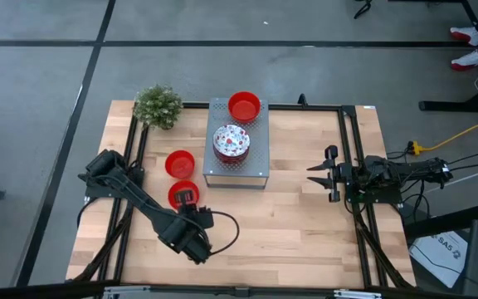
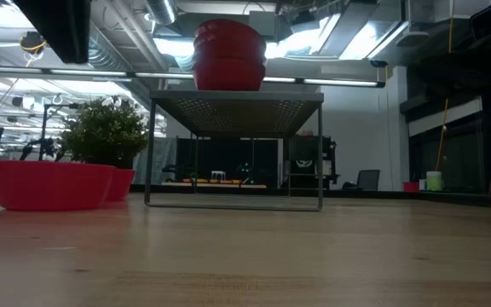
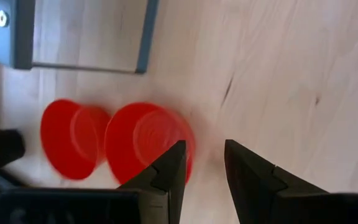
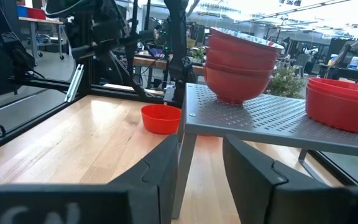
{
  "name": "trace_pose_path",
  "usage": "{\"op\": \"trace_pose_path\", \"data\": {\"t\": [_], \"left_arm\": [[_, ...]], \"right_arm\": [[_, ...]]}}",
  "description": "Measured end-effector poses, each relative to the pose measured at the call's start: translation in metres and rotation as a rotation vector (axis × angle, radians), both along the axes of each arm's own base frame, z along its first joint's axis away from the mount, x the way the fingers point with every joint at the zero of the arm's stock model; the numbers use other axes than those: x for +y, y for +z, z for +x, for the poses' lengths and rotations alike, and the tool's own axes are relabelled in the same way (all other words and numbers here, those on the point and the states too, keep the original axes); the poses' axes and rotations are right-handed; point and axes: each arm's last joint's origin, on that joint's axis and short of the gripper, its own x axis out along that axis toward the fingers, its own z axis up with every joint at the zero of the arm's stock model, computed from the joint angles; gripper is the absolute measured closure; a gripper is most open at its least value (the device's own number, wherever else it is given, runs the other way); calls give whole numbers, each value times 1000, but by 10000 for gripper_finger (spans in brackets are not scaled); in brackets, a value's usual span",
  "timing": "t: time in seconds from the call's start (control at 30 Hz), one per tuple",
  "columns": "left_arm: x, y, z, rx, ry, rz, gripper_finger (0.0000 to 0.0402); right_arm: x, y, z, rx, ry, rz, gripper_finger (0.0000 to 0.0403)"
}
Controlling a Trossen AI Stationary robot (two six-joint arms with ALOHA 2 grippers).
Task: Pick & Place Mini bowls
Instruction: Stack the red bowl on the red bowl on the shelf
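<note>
- Left gripper (image 1: 184, 197), in the high view, sits over a red bowl (image 1: 182, 195) on the wooden table (image 1: 297, 224), just in front of a second red bowl (image 1: 179, 163); both lie left of the grey perforated stand (image 1: 260, 158). On the stand rest a speckled white bowl (image 1: 231, 142) and a red stack (image 1: 244, 106). The right gripper (image 1: 315, 174) waits well apart at the table's right, fingers apart and empty. A green plant (image 1: 158, 106) stands at the far left corner.
- Low view: two red bowls (image 2: 49, 183) sit on the table at left, in front of the plant (image 2: 105, 132), while a red stack (image 2: 228, 55) rests on top of the stand (image 2: 237, 102).
- Left wrist view: the fingers (image 3: 166, 180) stand parted, one over the rim of the nearer red bowl (image 3: 145, 140); whether it is gripped I cannot tell. The other bowl (image 3: 70, 137) lies just beside it.
- Right wrist view: stacked bowls (image 4: 241, 65) and another red stack (image 4: 344, 102) occupy the stand (image 4: 272, 121); two red bowls remain on the table, one mostly hidden.
- Judging from this, most bowls seem placed on the stand, with two left on the table.
</note>
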Motion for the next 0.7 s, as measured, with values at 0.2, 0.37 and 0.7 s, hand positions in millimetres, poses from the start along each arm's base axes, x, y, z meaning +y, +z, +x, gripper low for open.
{"op": "trace_pose_path", "data": {"t": [0.2, 0.37, 0.7], "left_arm": [[5, -18, -15, -67, -20, -13, 298], [13, -36, -28, -65, -22, -56, 298], [24, -74, -46, -49, -19, -151, 298]], "right_arm": [[0, 0, 0, 0, 0, 0, 276], [0, 0, 0, 0, 0, 0, 276], [0, 0, 0, 0, 0, 0, 276]]}}
